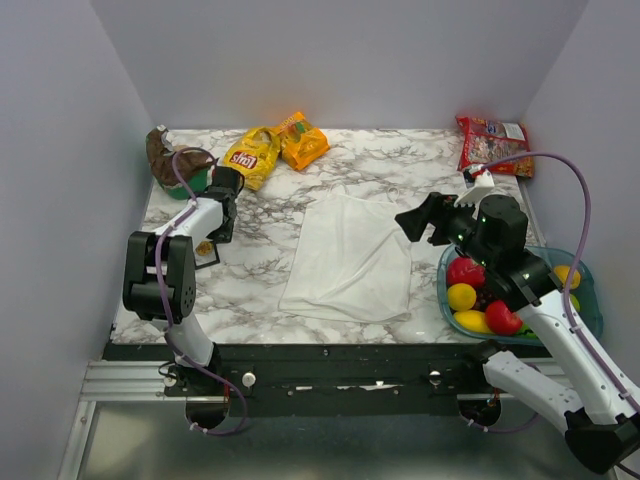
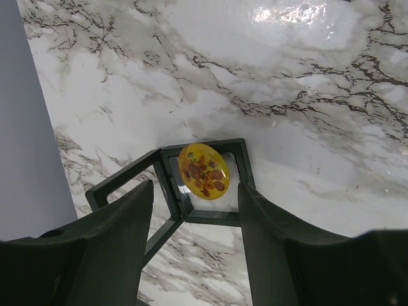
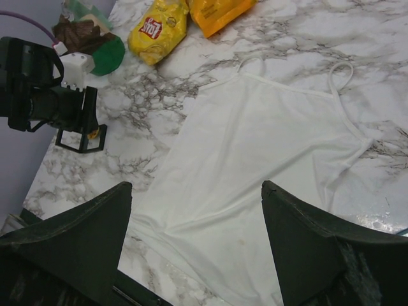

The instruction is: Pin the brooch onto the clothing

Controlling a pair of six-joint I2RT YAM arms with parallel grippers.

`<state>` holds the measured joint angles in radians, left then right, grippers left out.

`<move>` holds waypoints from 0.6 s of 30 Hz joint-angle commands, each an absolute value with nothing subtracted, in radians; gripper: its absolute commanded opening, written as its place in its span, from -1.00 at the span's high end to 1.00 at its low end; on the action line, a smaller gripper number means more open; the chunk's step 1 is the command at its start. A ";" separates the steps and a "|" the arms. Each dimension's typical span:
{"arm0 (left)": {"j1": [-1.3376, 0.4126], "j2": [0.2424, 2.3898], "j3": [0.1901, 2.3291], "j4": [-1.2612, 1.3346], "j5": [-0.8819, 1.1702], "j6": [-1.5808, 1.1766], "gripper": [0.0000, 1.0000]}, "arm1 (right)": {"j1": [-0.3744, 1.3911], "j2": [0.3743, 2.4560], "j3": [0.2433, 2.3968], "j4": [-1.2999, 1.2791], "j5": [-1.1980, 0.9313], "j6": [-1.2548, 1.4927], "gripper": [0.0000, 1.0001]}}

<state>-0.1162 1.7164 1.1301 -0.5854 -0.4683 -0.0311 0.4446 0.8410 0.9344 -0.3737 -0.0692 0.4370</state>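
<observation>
The brooch (image 2: 204,171) is a small round gold-yellow disc with reddish flecks. It rests in a small black square frame (image 2: 210,218) on the marble table, near the left edge. My left gripper (image 2: 196,186) is open and empty just above it, one finger on either side of the frame. In the top view the left gripper (image 1: 214,236) points down at the frame (image 1: 207,256). The clothing, a white strappy top (image 1: 350,255), lies flat mid-table. My right gripper (image 1: 418,220) is open and empty, held above the top's right edge (image 3: 255,146).
A yellow chip bag (image 1: 252,155), an orange bag (image 1: 302,140) and a brown-and-green bag (image 1: 175,160) lie at the back left. A red snack bag (image 1: 492,143) lies at the back right. A blue bowl (image 1: 590,300) of red and yellow fruit sits at the right.
</observation>
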 commanded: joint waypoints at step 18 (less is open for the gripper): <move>-0.130 1.782 1.149 -0.623 -0.511 -0.028 -0.16 | 0.442 0.838 0.914 -0.336 -0.095 0.446 -0.78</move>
